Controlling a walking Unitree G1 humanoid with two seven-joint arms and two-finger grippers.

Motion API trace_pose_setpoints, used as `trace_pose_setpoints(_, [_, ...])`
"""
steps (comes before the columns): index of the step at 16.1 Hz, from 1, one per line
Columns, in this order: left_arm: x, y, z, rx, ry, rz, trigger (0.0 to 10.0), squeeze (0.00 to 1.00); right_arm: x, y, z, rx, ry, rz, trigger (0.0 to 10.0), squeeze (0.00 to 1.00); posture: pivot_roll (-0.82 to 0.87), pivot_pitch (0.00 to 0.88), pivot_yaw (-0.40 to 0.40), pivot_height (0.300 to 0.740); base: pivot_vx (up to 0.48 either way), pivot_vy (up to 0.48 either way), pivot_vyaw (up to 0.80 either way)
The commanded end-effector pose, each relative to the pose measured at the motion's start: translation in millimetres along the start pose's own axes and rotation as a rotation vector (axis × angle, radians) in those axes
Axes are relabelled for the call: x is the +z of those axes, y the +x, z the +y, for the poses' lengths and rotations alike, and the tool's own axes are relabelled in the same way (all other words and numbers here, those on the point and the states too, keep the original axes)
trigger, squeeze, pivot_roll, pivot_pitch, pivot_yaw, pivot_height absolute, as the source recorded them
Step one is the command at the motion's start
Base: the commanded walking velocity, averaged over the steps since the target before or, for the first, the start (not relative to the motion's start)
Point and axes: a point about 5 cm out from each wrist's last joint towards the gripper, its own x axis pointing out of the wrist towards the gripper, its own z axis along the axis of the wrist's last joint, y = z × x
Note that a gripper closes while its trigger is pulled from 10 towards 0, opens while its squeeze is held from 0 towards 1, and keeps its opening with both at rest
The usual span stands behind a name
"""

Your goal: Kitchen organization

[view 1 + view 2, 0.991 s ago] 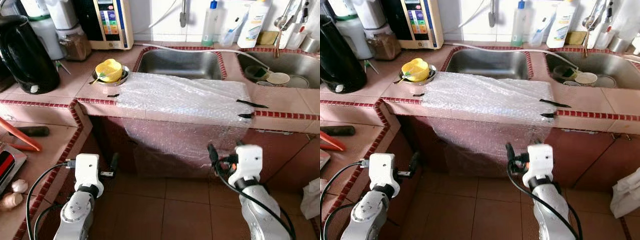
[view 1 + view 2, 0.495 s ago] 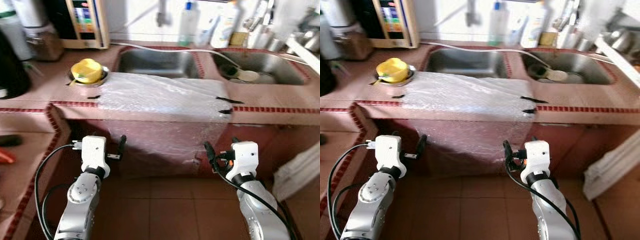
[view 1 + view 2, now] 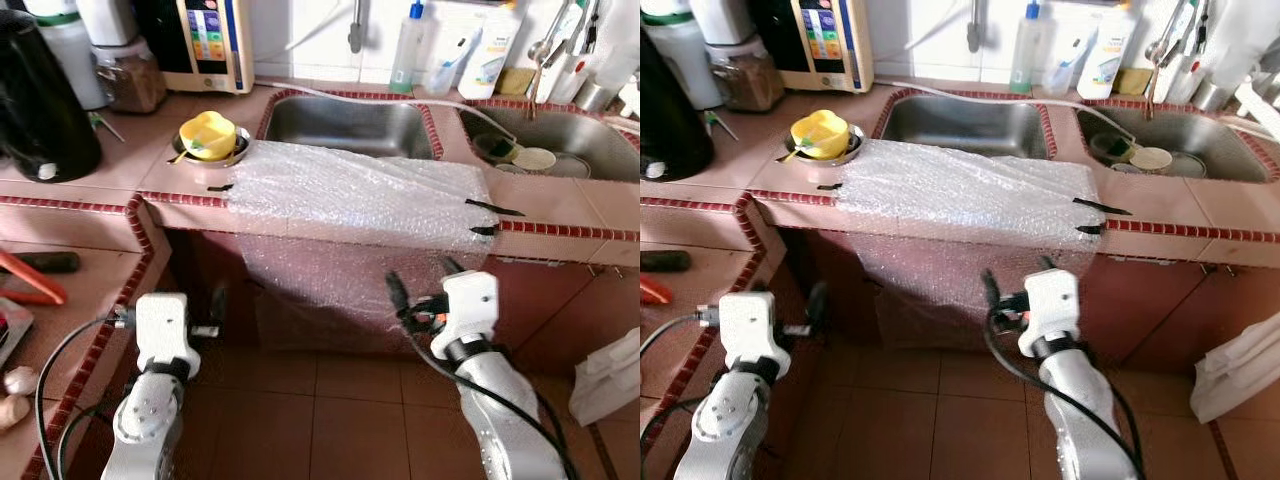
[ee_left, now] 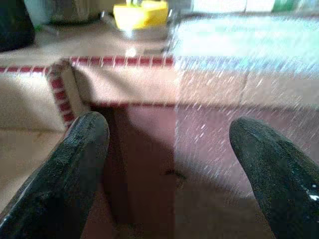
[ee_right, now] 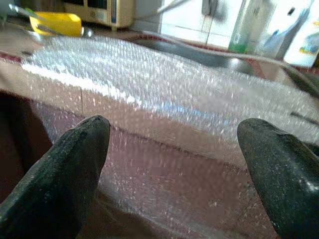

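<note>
On the tiled counter (image 3: 100, 165), a bubble wrap sheet (image 3: 360, 190) lies in front of the left sink (image 3: 350, 125), taped at its edges and hanging over the cabinet front. Yellow cup (image 3: 210, 135) sits in a steel bowl (image 3: 237, 150) just beside the sheet's far left corner. Left gripper (image 4: 169, 149): fingers spread, holding nothing, low before the cabinet. Right gripper (image 5: 174, 149): fingers spread, empty, facing the hanging wrap. Black kettle (image 3: 40, 100) at left.
</note>
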Motion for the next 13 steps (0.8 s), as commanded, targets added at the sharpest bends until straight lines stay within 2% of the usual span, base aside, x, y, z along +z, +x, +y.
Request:
trace_pose_setpoints(1, [8.9,2.4,-1.7,-0.009,-0.019,-0.026,10.0,0.0,6.7,-1.4,-3.3,-0.005,-0.021,-0.021,10.0,0.0,0.0,0.013,0.016,0.74,0.0,0.0,0.0])
trace_pose_setpoints(3, [18.2,-1.0,-4.9,-0.02,-0.056,-0.052,10.0,0.0,5.1,-10.0,-10.6,-0.011,-0.029,-0.002,10.0,0.0,0.0,0.021,0.014,0.74,0.0,0.0,0.0])
trace_pose_setpoints(7, [17.8,-2.5,-4.1,-0.041,-0.068,-0.044,10.0,0.0,0.5,-16.3,-16.2,-0.025,-0.04,0.024,10.0,0.0,0.0,0.021,0.018,0.74,0.0,0.0,0.0])
trace_pose_setpoints(13, [21.1,-3.2,-8.1,-0.084,-0.082,-0.037,10.0,0.0,5.5,-14.0,-1.0,0.027,-0.066,-0.003,10.0,0.0,0.0,0.026,0.037,0.74,0.288,0.0,0.0])
